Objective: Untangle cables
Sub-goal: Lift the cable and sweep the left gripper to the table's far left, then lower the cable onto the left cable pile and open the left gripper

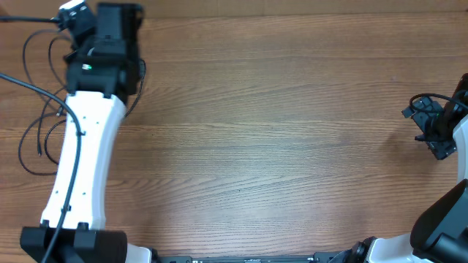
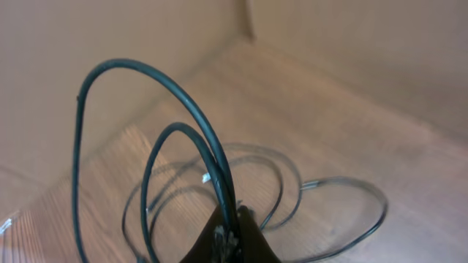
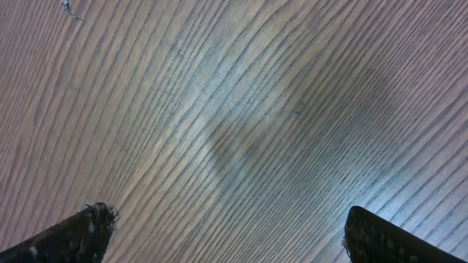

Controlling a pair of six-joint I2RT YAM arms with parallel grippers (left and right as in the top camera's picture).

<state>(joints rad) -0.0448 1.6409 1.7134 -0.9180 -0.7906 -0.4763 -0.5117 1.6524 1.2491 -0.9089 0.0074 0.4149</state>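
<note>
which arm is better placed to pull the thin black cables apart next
Left. The left gripper pinches a loop of the thin black cables; the right gripper hangs open over the brown wooden table, far from them.

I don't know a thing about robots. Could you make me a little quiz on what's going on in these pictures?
1. True or false: the right claw is open and holds nothing.
2. Seen from overhead, the cables lie at the table's: A) left side, B) middle, C) right side.
3. Fill in: the left claw is shut on the ___.

Key: 1 true; 2 A; 3 cables.
</note>
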